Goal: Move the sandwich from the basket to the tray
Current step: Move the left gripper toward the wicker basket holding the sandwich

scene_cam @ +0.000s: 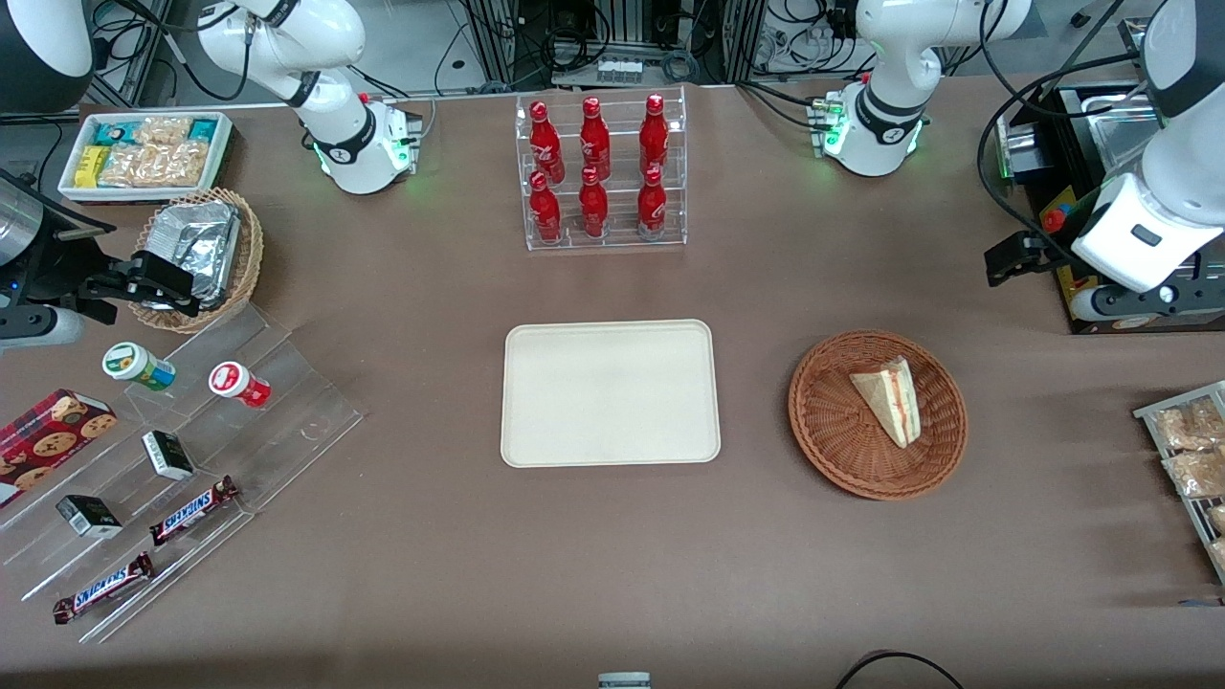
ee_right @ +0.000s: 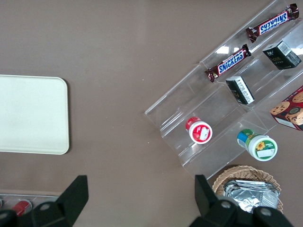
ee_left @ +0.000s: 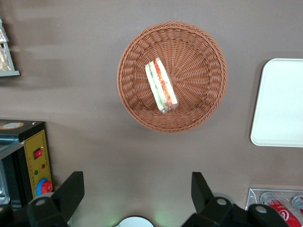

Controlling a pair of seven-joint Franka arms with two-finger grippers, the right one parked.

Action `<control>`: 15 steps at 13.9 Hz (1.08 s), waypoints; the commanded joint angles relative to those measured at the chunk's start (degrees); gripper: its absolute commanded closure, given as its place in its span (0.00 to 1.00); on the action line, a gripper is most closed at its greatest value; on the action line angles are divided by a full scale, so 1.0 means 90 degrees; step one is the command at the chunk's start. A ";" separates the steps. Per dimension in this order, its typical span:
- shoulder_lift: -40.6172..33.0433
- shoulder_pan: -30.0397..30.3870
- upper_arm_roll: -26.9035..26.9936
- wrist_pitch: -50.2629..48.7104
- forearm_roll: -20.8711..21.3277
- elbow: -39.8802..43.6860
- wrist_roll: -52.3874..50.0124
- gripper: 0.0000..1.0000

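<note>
In the basket (scene_cam: 842,435), sandwich (scene_cam: 890,399) untouched; tray (scene_cam: 610,392) sits beside it.
Gripper (ee_left: 137,191) hovers high above the table, fingers (ee_left: 71,191) spread wide, holding nothing. Two bars (scene_cam: 192,510) on the parked arm's side of the table read "SNICKERS".

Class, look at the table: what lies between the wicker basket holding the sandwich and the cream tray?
Only bare brown tablecloth separates the basket from the tray, as the front view shows. The sandwich lies in the basket; the open gripper hovers apart.
</note>
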 commanded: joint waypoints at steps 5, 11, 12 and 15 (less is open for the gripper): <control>-0.0400 0.0066 -0.0090 0.0916 0.0057 -0.1030 -0.0741 0.00; -0.0821 0.0066 -0.0227 0.1883 0.0057 -0.2153 -0.1015 0.00; -0.0879 0.0066 -0.0227 0.2049 0.0047 -0.2309 -0.1064 0.00; -0.0957 0.0066 -0.0343 0.2683 0.0047 -0.2827 -0.1541 0.00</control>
